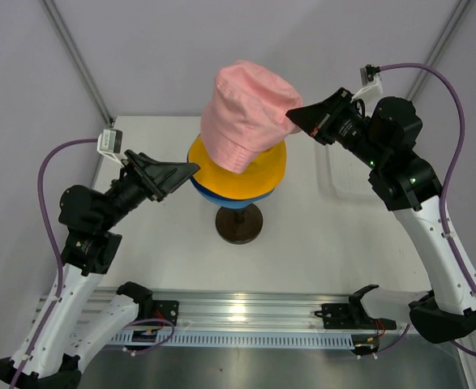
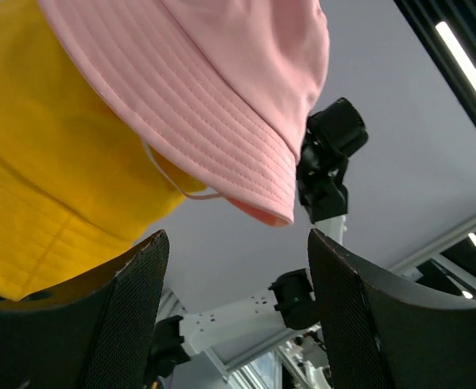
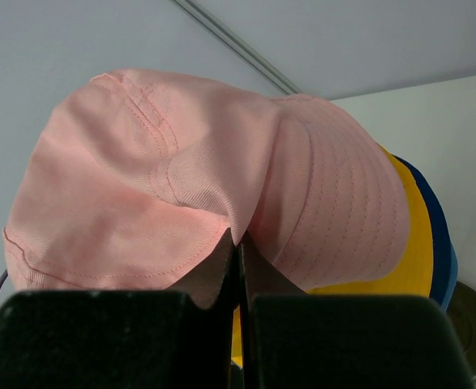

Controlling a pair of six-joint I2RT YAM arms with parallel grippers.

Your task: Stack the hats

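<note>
The pink hat (image 1: 246, 109) sits askew on top of the stack, its crown tipped up and toward the right and its near edge lying over the crown of the yellow hat (image 1: 262, 177). The right fingers (image 1: 291, 117) are pressed together on the pink crown at its right side. The wrist view shows the cloth folded into the seam between them. That side of the brim is lifted clear of the yellow one. On the far side, seen from the left wrist, the pink brim's stitched edge hangs free in the air with nothing under it.

The yellow brim spreads wider than the pink hat all round its near half. Beneath it, the navy hat (image 3: 437, 241) shows as a thin rim, and the light blue hat (image 3: 452, 275) as a thinner one below that. The whole stack stands on a dark round base (image 1: 238, 224) in the middle of the table (image 1: 156, 251).

The left fingers (image 1: 182, 172) are spread apart and hold nothing. They hang just beside the left edge of the yellow brim, pointing at it. Whether they touch it cannot be told.

The table lies bare to the left of the base, and in front of it as far as the metal rail (image 1: 246, 312). Both arms reach in from the sides, so the near face of the stack is open.
</note>
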